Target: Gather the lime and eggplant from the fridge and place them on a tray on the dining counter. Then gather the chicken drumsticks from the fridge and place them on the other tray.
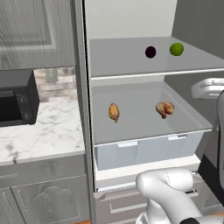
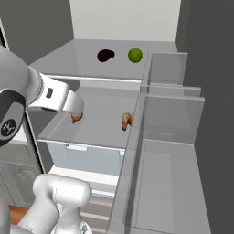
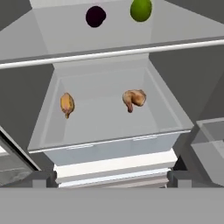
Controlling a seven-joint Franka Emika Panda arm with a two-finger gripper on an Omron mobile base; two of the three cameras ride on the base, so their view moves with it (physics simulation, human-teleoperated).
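A round shiny green lime (image 3: 141,9) sits beside a dark purple eggplant (image 3: 95,16); two bumpy brown chicken drumsticks (image 3: 134,99) lie below. The gripper (image 3: 112,178) is wide open, holding nothing.

An open fridge (image 1: 131,17) stands with a white back wall, grey shelves (image 1: 127,61) and a pale drawer (image 1: 144,151) low down, its door (image 2: 169,151) swung out with clear bins. To its left a white marble tabletop (image 1: 43,131) carries a black microwave (image 1: 17,103) against a stone-tile backsplash (image 1: 57,85). Grey panelled cabinets sit above (image 1: 30,30) and below (image 1: 43,192) it, under soft, even light.
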